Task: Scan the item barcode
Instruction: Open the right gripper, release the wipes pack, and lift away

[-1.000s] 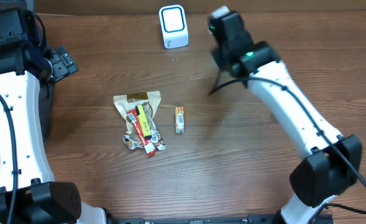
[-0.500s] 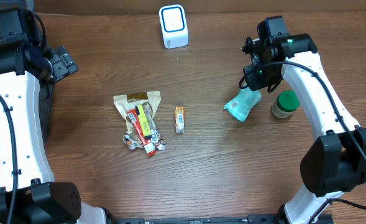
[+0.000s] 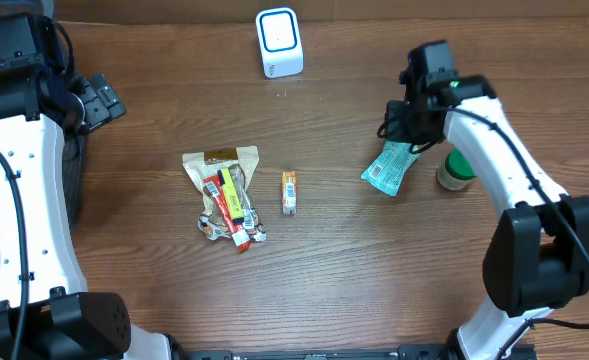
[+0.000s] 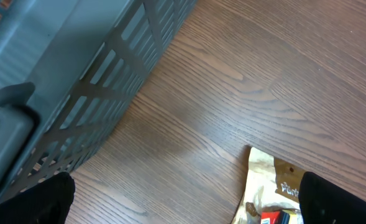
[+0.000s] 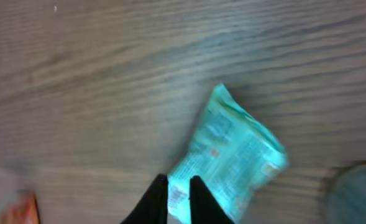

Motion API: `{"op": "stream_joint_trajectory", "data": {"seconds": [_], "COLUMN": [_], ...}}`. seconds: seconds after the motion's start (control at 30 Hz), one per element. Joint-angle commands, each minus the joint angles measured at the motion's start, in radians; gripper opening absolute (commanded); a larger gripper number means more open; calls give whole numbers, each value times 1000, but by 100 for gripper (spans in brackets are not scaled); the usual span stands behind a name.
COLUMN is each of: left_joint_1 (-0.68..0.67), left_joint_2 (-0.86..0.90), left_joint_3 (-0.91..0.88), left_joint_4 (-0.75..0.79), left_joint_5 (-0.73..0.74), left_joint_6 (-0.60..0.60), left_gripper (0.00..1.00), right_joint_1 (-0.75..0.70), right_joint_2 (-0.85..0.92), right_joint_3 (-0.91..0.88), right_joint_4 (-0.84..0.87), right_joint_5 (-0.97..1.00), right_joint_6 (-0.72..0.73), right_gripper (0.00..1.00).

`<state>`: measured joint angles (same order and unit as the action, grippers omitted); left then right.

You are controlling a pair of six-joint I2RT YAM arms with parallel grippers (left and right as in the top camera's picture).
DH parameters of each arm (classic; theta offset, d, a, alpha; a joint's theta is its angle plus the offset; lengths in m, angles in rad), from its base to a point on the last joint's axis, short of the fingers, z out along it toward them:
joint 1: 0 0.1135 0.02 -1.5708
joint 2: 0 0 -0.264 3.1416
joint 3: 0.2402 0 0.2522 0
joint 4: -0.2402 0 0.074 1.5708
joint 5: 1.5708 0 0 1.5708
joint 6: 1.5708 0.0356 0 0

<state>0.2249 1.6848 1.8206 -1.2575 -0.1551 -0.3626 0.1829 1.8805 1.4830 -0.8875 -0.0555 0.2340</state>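
Observation:
A teal snack packet (image 3: 389,168) lies flat on the table, printed label up. My right gripper (image 3: 408,138) hovers at its upper end. In the right wrist view the fingers (image 5: 156,198) are nearly together, and only a thin strip of the blurred packet (image 5: 235,152) shows in the gap. The packet does not look gripped. The white scanner (image 3: 279,42) stands at the back centre. My left gripper (image 3: 99,100) stays wide open at the far left. Its two dark fingertips (image 4: 332,199) sit at the bottom corners of the left wrist view, with nothing between them.
A green-lidded jar (image 3: 458,167) stands just right of the packet. A pile of snack wrappers (image 3: 224,195) and a small orange bar (image 3: 289,192) lie mid-table. A grey slatted basket (image 4: 46,81) stands at the left edge, next to the left arm.
The right arm came down closer to the table. The teal packet came to rest by the jar and now lies flatter, label up. The jaws opened, then closed again.

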Motion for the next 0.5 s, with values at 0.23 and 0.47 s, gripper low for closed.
{"op": "stream_joint_trajectory", "data": {"seconds": [0.23, 0.47], "left_joint_1": [1, 1], "left_joint_2": [-18, -18], "left_joint_3": [20, 20], "left_joint_4": [2, 2], "left_joint_5": [-11, -11], "left_joint_6": [11, 11], "left_gripper": [100, 100], "right_joint_1": [134, 137], "right_joint_2": [-5, -5], "right_joint_3": [-242, -247], "right_joint_4": [357, 336], "right_joint_5": [78, 107], "right_joint_6": [209, 392], "right_gripper": [7, 7]}}
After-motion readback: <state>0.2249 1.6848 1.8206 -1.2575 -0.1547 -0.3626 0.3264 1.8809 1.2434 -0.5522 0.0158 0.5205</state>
